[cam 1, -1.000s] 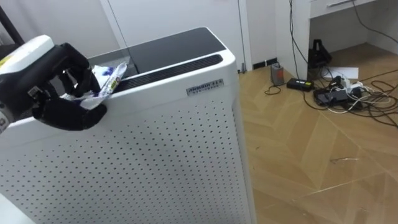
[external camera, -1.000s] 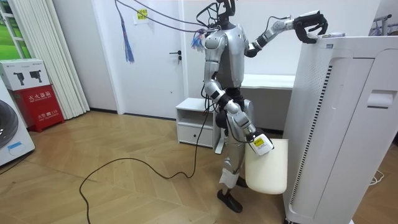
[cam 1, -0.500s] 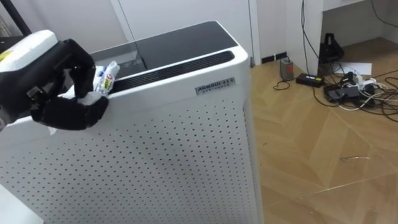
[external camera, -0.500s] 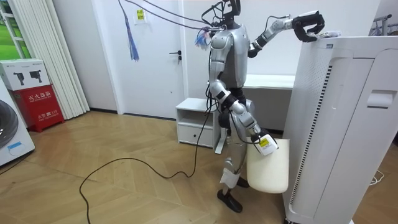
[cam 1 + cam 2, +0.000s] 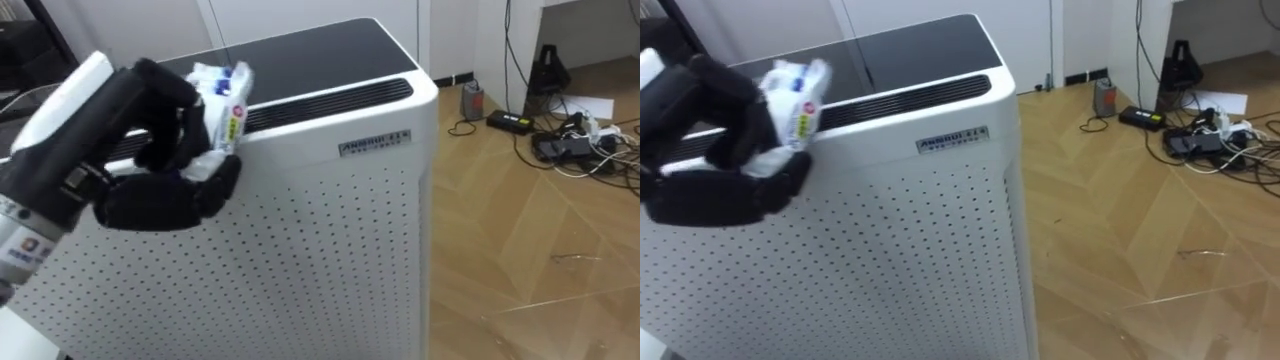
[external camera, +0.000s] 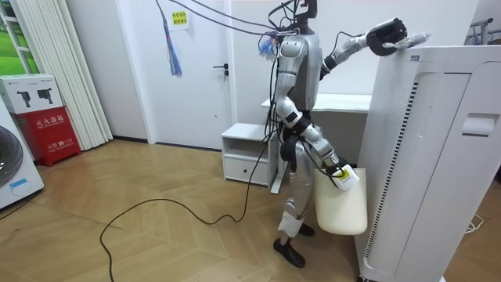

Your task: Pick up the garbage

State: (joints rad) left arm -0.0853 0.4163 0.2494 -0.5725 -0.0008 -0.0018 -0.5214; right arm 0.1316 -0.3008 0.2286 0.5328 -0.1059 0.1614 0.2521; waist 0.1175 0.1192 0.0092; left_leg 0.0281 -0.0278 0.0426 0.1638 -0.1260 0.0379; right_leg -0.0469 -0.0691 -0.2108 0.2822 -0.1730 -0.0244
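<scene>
Raised since the earlier frame, the crumpled wrapper [image 5: 222, 95] was clamped in the curled black fingers of the left hand [image 5: 165, 190], just above the top edge of the air purifier [image 5: 330, 230]. Its long axis lay nearly level, far end leaning toward the robot's right. It was wrinkled white film with coloured print, against a smooth, perforated white casing. The right hand [image 6: 338, 171] hung at a white bin [image 6: 341, 210]; it held the bin by its rim.
</scene>
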